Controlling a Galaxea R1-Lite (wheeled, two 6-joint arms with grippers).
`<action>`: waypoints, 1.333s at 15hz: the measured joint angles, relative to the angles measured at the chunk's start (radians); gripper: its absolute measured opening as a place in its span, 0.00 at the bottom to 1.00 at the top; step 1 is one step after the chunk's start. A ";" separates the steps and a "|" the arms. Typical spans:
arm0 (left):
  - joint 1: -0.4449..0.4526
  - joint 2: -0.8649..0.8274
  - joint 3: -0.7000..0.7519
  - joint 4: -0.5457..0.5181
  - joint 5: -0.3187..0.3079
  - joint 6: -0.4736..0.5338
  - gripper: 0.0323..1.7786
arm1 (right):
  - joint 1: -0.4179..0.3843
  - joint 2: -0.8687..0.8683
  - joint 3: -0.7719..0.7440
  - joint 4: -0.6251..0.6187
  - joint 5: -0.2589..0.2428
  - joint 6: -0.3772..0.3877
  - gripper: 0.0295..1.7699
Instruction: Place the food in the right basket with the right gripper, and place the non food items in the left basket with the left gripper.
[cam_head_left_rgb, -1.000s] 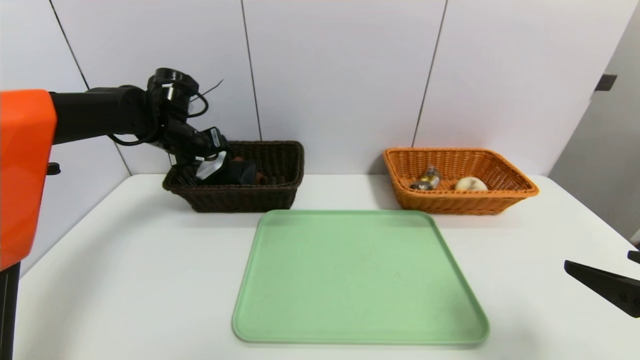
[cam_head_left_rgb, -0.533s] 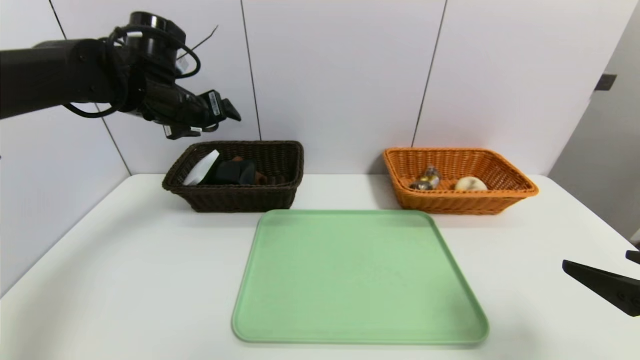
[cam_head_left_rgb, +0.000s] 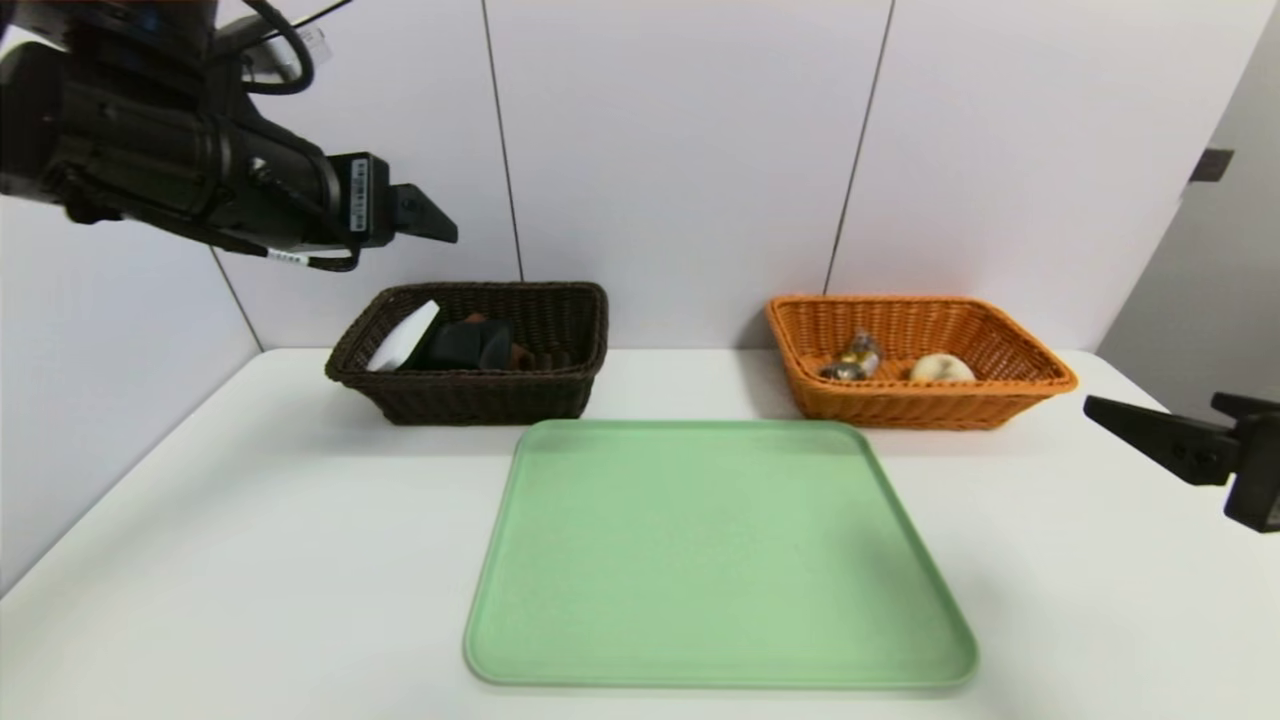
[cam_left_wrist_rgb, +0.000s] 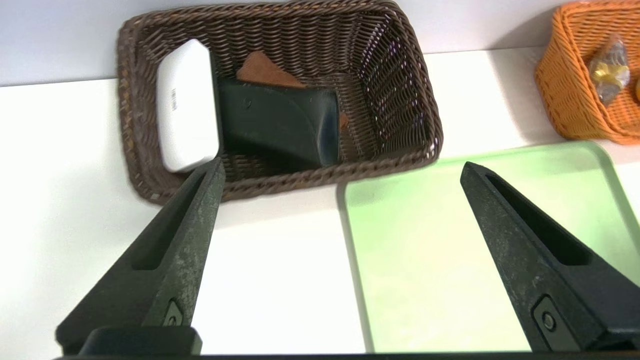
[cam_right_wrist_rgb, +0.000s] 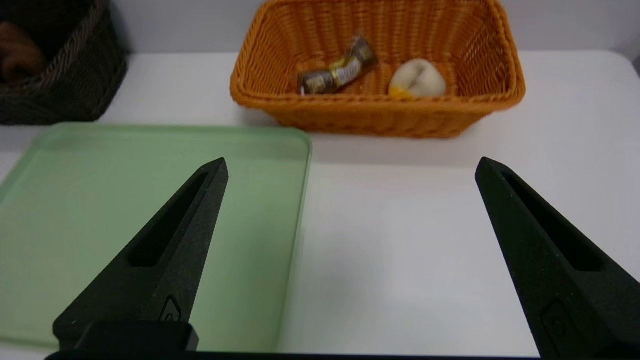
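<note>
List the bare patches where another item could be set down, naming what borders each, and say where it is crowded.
Free: the whole green tray; the white table on the left basket's side of the tray; the strip between the left basket and the right basket. Crowded: the left basket, with white slab, black roll and towel.

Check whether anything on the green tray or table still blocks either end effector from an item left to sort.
Nothing visible does. The green tray is bare. The white slab and black cloth roll lie in the left basket; sweets and bun in the right basket.

Left gripper (cam_left_wrist_rgb: 340, 167) raised, jaws spread, right gripper (cam_right_wrist_rgb: 350, 165) raised, jaws spread
</note>
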 joint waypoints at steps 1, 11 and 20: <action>-0.001 -0.061 0.056 -0.020 0.017 0.004 0.94 | -0.006 0.039 -0.002 -0.061 -0.002 -0.013 0.97; 0.212 -0.692 0.589 -0.043 0.156 0.029 0.95 | -0.157 0.054 0.035 -0.122 -0.009 -0.100 0.97; 0.293 -1.227 0.926 0.104 0.172 0.068 0.95 | -0.260 -0.380 0.262 0.038 0.009 -0.173 0.97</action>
